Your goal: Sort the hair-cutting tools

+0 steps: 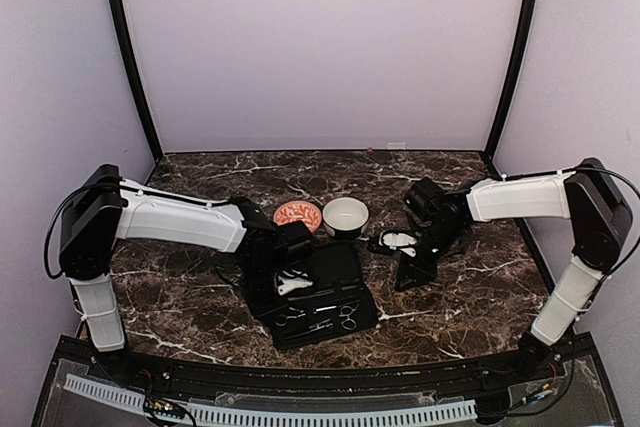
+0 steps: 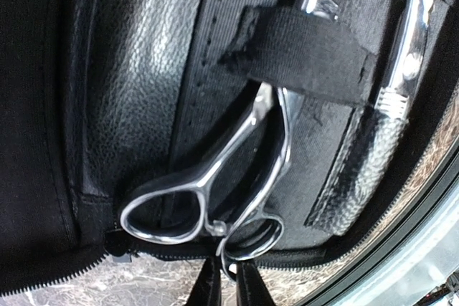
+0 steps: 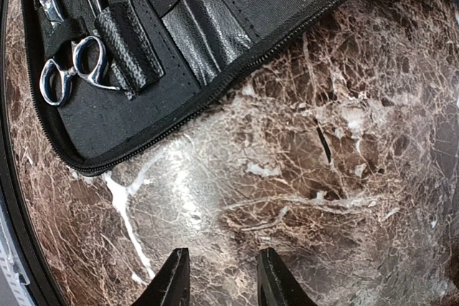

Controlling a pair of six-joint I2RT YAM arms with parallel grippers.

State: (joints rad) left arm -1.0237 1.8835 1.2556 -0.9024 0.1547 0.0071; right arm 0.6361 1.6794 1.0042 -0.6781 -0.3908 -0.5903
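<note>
The left arm is reaching from the left toward the middle of the tabletop (image 1: 470, 292). Its pincer (image 2: 228, 286) is hovering over the open black case (image 2: 143, 105). The two dark fingertips (image 2: 208, 284) are sitting close together with only a narrow gap between them. Just ahead of the tips, the scissors (image 2: 212, 226) are lying in the case with their ring handles toward the pincer. One ring's edge is reaching the gap. Whether the pincer is clenching it or only hanging above it I cannot tell. Farther ahead, an elastic strap (image 2: 301, 55) is crossing the blades and pinning them to the lining. To the right of the scissors, a silvery tool (image 2: 407, 55) is resting in a dark textured sleeve.

From above, more small silvery tools (image 1: 322, 315) are showing in the case half nearer the arm bases than the left pincer. Beyond it, the orange bowl (image 1: 297, 214) and the white bowl (image 1: 345, 215) are standing side by side.

The right pincer (image 3: 224, 281) is hanging released over bare marble. Its fingers (image 3: 172, 281) are standing well apart with nothing between them. Ahead and to its left, a corner of the case is lying with a ringed pair (image 3: 72, 69) strapped inside, well apart from this pincer. I cannot tell whether this is the same pair as the scissors at the left pincer.
</note>
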